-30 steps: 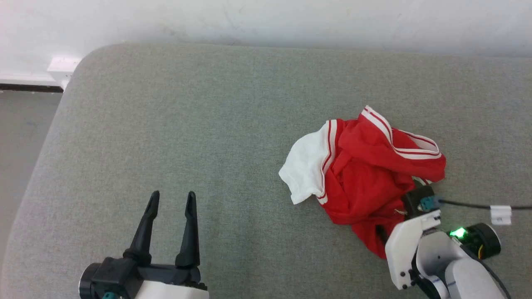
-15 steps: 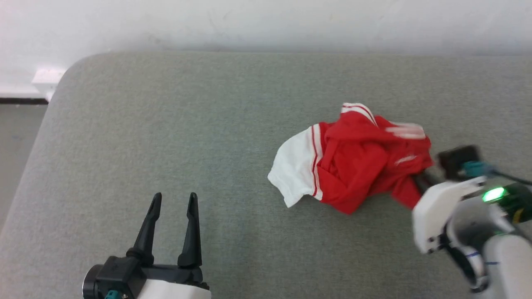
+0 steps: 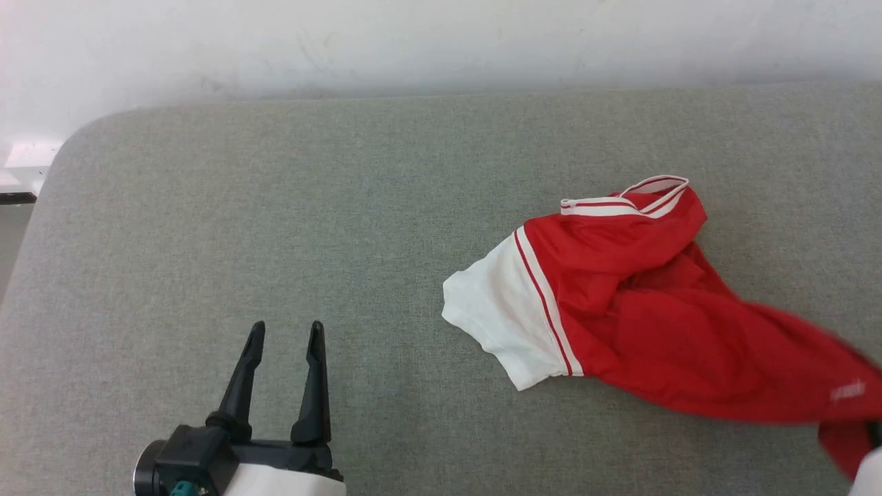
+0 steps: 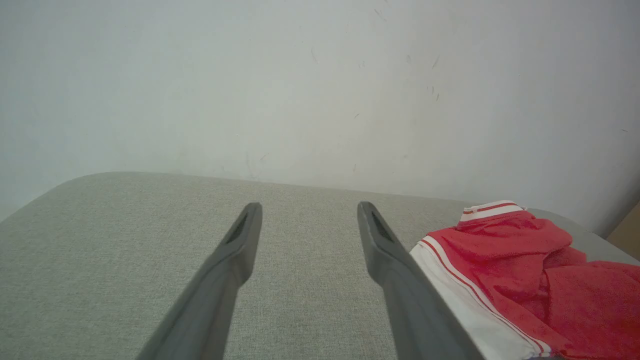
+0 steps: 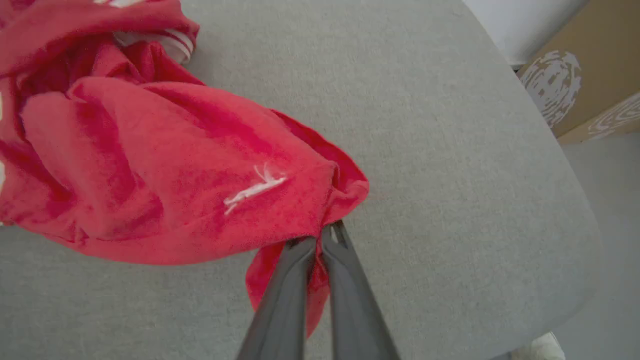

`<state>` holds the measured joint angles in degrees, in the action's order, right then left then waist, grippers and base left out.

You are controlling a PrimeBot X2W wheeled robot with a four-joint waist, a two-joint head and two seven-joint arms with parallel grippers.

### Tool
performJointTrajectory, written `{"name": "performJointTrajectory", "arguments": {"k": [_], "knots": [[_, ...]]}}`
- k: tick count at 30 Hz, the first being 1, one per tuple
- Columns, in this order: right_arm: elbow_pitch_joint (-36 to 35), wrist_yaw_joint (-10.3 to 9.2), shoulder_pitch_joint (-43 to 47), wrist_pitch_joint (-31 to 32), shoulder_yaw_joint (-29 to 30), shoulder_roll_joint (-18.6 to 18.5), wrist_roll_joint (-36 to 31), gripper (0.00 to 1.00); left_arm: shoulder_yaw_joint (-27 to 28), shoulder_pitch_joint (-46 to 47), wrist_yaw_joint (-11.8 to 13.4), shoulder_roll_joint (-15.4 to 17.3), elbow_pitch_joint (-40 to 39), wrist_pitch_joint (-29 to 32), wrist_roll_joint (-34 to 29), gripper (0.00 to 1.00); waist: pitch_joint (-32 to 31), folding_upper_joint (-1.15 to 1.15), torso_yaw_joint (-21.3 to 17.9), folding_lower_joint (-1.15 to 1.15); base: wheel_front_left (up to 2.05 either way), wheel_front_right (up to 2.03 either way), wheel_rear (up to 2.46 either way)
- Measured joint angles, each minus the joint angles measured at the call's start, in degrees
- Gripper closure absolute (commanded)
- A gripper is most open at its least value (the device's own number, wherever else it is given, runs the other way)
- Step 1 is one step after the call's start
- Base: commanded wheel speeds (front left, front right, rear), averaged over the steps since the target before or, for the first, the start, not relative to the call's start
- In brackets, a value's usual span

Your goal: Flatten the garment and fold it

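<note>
Flattening looks like the step: the right gripper (image 5: 324, 234), fingers shut, pinches a red edge of the crumpled T-shirt (image 3: 641, 310) at the frame's right on the grey cushion (image 3: 275, 207); next it should let go and reach for the T-shirt again, while the left gripper (image 3: 286, 325), fingers apart, stays idle.

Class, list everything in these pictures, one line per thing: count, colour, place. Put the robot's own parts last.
garment: one, red with a white sleeve and striped trim, crumpled on the cushion's right side
cushion: one, grey fabric, under the garment
wall: one, white, behind the cushion
box: one, brown with white print, beyond the cushion's edge in the right wrist view
left gripper: one, dark, jaws apart and empty, lower left of the head view
right gripper: one, dark, jaws shut on a red fold of the garment
</note>
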<state>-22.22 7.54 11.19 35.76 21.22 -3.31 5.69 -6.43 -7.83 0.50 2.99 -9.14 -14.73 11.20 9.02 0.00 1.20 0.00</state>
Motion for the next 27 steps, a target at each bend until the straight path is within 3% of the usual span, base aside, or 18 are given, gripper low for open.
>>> {"name": "performJointTrajectory", "arguments": {"k": [6, 7, 8, 9, 13, 16, 22, 27], "knots": [[10.3, -0.01, 5.4, -2.8, -0.1, 0.3, 5.6, 1.00, 0.5, 0.0, -0.5, 0.0, 0.6, 0.0, -0.3, 0.00, 0.3, 0.00, -0.2, 0.00, 0.00, 0.00, 0.00], [12.2, -0.01, 5.6, -3.9, -0.4, 0.3, 5.7, 0.80, 0.7, 0.0, -0.5, 0.0, 0.6, 0.0, -0.4, 0.00, 0.2, 0.00, -0.2, 0.00, 0.00, 0.00, 0.00], [13.8, -0.01, 5.6, -4.8, -0.7, 0.3, 5.6, 0.21, 0.8, 0.0, -0.5, 0.0, 0.7, 0.0, -0.5, 0.00, 0.1, 0.00, -0.2, 0.00, 0.00, 0.00, 0.00], [15.1, 0.00, 5.5, -5.7, -1.1, 0.4, 5.5, 0.00, 1.0, 0.0, -0.6, 0.0, 0.8, 0.0, -0.6, 0.00, 0.0, 0.00, -0.2, 0.00, 0.00, 0.00, 0.00], [16.6, -0.01, 4.7, -8.4, -2.4, 0.4, 6.0, 0.00, 1.9, 0.0, -1.0, 0.0, 0.9, 0.0, -0.7, 0.00, -0.6, 0.00, -0.2, 0.00, 0.00, 0.00, 0.00], [11.4, -0.01, 2.8, -8.3, -3.8, 0.3, 6.0, 0.00, 2.0, -0.1, -1.0, 0.0, 1.1, 0.0, -0.7, 0.00, -1.2, 0.00, 0.1, 0.00, 0.00, 0.00, 0.00], [-2.9, 0.00, -2.9, -1.5, -12.5, -0.8, 5.4, 0.00, 1.3, -0.1, -1.0, 0.0, 1.2, 0.0, -0.6, 0.00, -1.6, 0.00, 1.5, -0.01, 0.00, 0.00, 0.00], [-2.1, -0.01, -8.2, 4.2, -21.4, -4.0, 7.2, 0.00, 0.3, -0.1, -0.9, 0.0, 1.6, 0.0, -0.1, 0.00, -1.5, 0.00, 3.1, 0.00, 0.00, 0.00, 0.00]]}}
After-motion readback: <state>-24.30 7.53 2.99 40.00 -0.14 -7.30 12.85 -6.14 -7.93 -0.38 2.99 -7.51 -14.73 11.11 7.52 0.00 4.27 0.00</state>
